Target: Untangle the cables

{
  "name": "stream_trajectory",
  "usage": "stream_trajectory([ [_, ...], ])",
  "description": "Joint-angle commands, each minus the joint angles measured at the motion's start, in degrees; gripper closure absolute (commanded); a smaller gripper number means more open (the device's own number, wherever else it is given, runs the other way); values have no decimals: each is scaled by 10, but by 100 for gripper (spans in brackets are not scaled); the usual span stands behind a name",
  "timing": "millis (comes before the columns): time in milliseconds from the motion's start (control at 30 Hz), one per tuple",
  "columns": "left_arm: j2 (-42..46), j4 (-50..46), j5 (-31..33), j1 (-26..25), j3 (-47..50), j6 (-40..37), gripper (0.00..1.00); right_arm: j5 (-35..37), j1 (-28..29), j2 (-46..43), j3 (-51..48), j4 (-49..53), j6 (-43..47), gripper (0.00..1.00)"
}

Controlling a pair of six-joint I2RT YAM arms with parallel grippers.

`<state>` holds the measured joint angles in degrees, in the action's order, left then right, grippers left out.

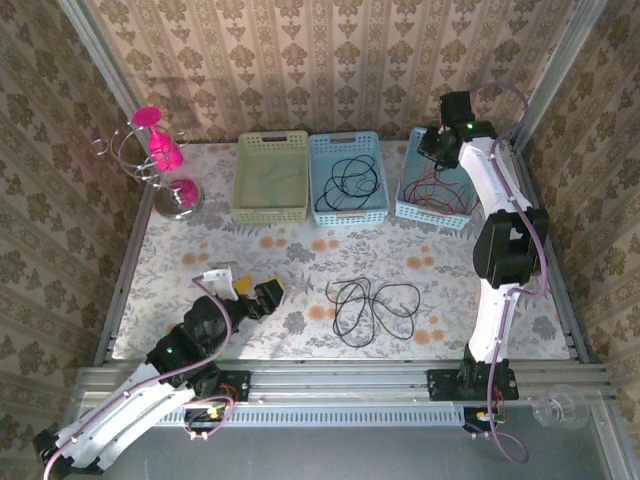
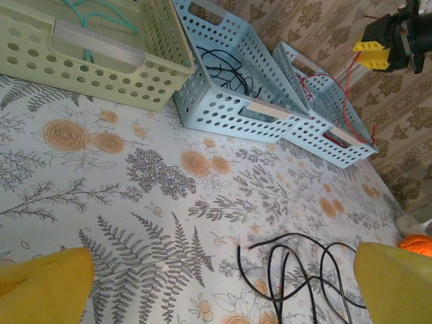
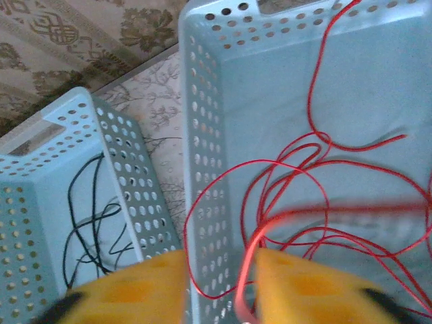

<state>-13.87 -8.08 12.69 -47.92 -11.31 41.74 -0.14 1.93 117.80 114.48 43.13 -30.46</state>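
Here, right hand (image 3: 221, 271) hangs parted over red cables (image 3: 310, 94) in blue basket (image 3: 202, 135).

The top camera looked down from behind my bases over the whole table (image 1: 420, 240). My left wrist camera sat low, facing one o'clock, sharing the loose black cables (image 1: 372, 308) with it. My right one hung close over the far-right basket (image 3: 202, 135).

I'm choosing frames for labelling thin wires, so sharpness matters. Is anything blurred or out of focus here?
Right wrist: one red cable strand is smeared into a streak, the right gripper's fingers are soft, the other red loops crisp. Left wrist: the left gripper's fingers are defocused, the black cable sharp. Top external: evenly lit, no glare, everything sharp.
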Motion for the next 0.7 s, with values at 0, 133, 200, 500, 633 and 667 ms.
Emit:
stream_trajectory([
  [0,1,0,-2,3,-3,13,1,39,-3,-23,-7,12,-1,48],
  [133,-8,16,-3,3,-1,11,1,40,2,-95,-81,-36,-6,46],
  [200,-26,38,-5,3,3,11,1,24,14,-148,-134,-61,-6,45],
  [500,-208,158,-54,-5,4,32,1,16,194,-421,-538,-207,20,45],
  [633,-308,172,-74,-23,-28,14,1,-4,256,-471,-693,-239,-28,44],
  [667,-340,176,-80,-31,-39,8,1,-16,266,-474,-724,-248,-39,43],
])
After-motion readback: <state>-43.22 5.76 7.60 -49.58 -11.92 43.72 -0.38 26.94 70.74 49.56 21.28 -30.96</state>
